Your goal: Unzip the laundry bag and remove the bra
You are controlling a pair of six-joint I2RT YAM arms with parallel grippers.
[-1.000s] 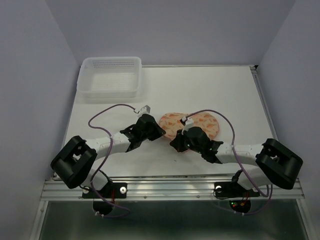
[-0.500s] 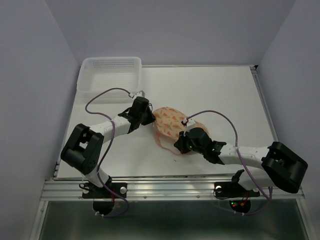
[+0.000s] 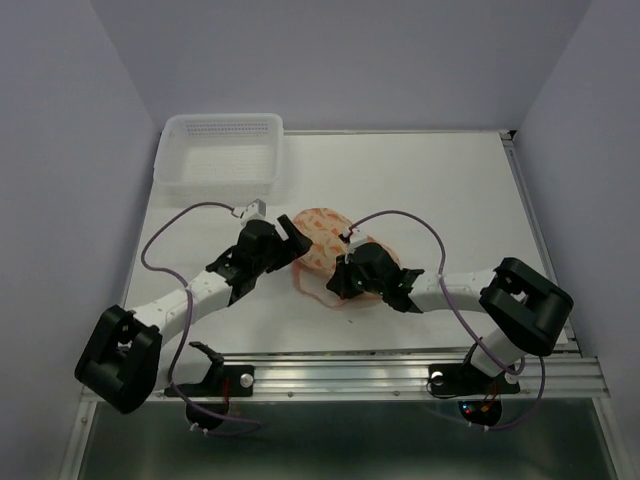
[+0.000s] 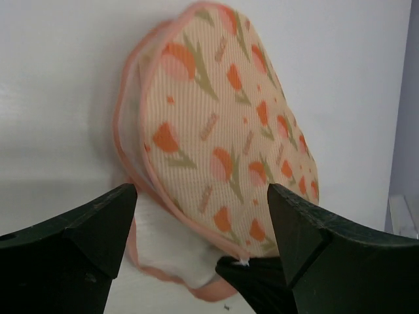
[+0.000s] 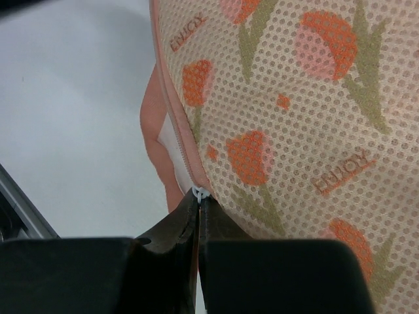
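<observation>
The laundry bag [image 3: 322,232] is seen on the table [image 3: 450,200] near its middle, lying with its patterned face up, its near end covered by both arms from above. The bra cannot be made out in any view; only white lining [image 4: 171,245] is shown where the seam gapes. The right gripper [image 5: 198,210] is clenched on the small zipper pull [image 5: 200,192]. The left gripper [image 4: 201,191] is spread wide and released, with the bag just ahead of it. Open table is left to the right and behind; the white basket [image 3: 220,155] is set well apart at the far left corner.
</observation>
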